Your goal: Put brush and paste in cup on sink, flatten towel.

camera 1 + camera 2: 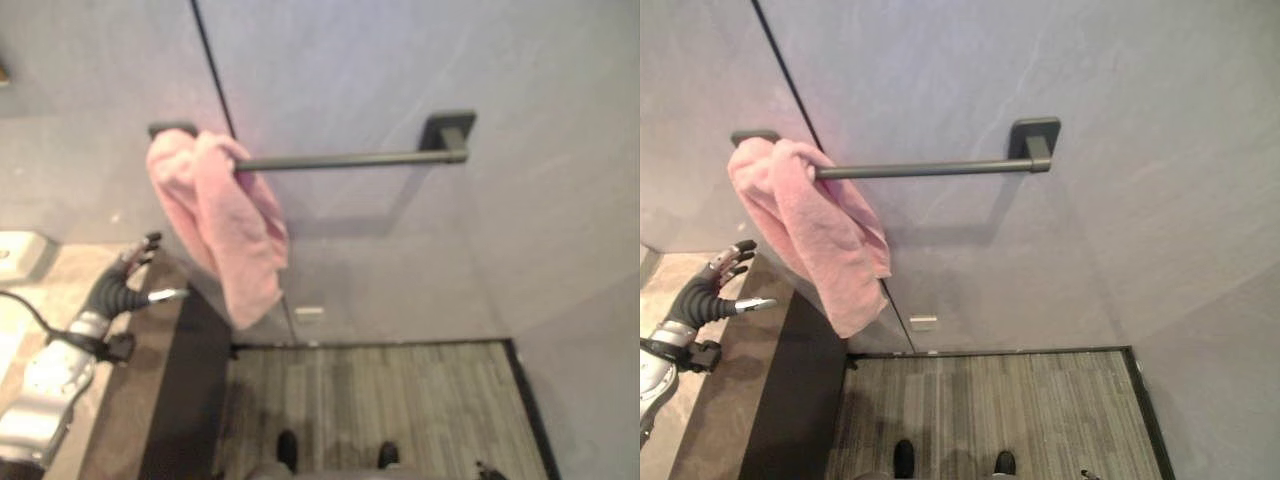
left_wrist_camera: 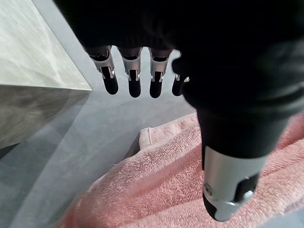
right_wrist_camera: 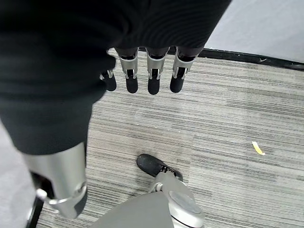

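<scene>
The pink towel (image 1: pixel 222 226) hangs bunched at the left end of the wall bar (image 1: pixel 930 169) (flattening looks not yet done), while the left hand (image 1: pixel 715 290) hovers over the counter (image 1: pixel 110 400) with fingers (image 2: pixel 134 78) relaxed and empty, the right hand (image 3: pixel 142 71) likewise open above the floor (image 3: pixel 228 142).

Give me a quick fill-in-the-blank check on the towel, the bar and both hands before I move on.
1. The pink towel hangs bunched at the ____ end of the towel bar.
2. The left hand has its fingers ____ and holds nothing.
3. The right hand hangs above the striped ____ with straight fingers.
4. The colour of the towel bar is ____.

Missing words: left; open; floor; black
</scene>
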